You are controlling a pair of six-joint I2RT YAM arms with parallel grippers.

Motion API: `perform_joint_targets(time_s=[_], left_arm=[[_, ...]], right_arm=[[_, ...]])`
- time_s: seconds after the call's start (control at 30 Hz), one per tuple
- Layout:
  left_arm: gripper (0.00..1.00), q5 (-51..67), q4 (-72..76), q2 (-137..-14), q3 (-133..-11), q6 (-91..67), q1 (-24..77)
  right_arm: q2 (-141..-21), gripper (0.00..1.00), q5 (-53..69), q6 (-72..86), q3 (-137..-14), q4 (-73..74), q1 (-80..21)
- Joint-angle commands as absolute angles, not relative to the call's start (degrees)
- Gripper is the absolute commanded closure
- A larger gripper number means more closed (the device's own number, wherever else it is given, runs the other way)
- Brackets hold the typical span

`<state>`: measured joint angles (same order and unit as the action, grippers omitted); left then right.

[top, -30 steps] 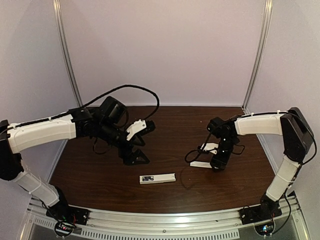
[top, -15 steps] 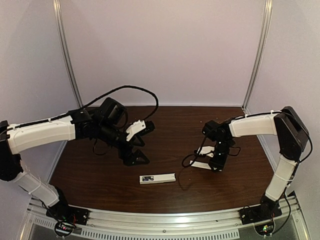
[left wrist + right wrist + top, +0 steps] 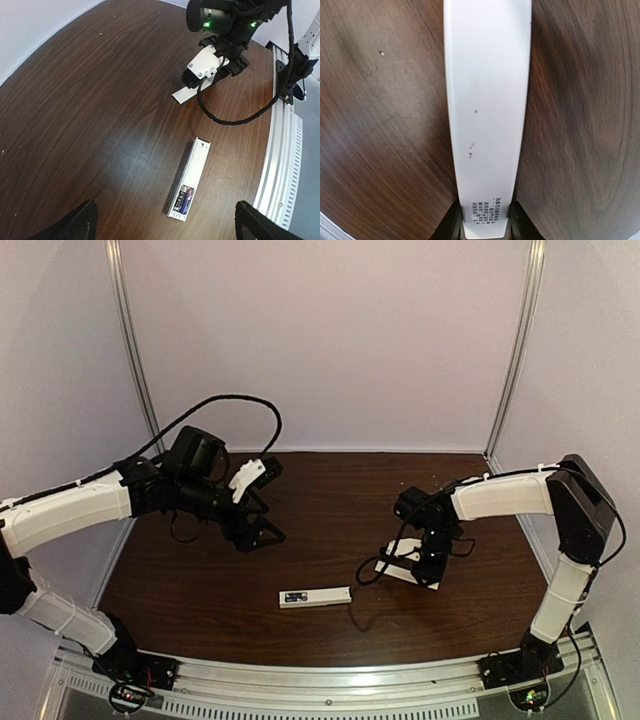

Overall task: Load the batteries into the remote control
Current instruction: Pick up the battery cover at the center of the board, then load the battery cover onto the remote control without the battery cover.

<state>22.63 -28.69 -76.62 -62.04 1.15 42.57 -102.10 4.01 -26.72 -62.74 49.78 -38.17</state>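
White remote control (image 3: 192, 175): one, two batteries (image 3: 184, 199) seated. Right tool (image 3: 430, 572) pinching one flat strip (image 3: 487, 100); left tool (image 3: 258, 536) open.

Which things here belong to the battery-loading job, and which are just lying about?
Job: remote control; batteries, lying in its open compartment.
Other: thin white strip on the table, gripped by the right end effector.

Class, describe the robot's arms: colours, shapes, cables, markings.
Left arm and right arm: white shell links, black joints. Left end effector and right end effector are black. Black cables loop off both wrists. Green lights glow on the right wrist.
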Motion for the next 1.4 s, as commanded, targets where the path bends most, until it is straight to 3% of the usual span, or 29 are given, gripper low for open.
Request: perform_joint_targets(time_s=[0.0,0.37,0.77,1.37], left_arm=[[0.03,21.48,-24.58,-75.34,-61.00,-2.76,41.16],[0.03,21.05,-18.56,-73.78,-55.66,-8.92,37.80],[0.03,18.69,-10.11,-70.16,-46.20,-23.68,32.26],[0.03,15.67,-5.42,-65.48,-35.15,-32.67,32.17]], right_arm=[[-99.81,0.79,3.77,-26.19,-63.38,50.00,-38.58],[-97.98,0.80,3.47,-28.81,-72.39,54.15,-44.04],[-111.37,0.80,3.14,-34.40,-87.26,55.57,-59.00],[-121.98,0.79,4.52,-38.06,-98.08,57.90,-63.25]])
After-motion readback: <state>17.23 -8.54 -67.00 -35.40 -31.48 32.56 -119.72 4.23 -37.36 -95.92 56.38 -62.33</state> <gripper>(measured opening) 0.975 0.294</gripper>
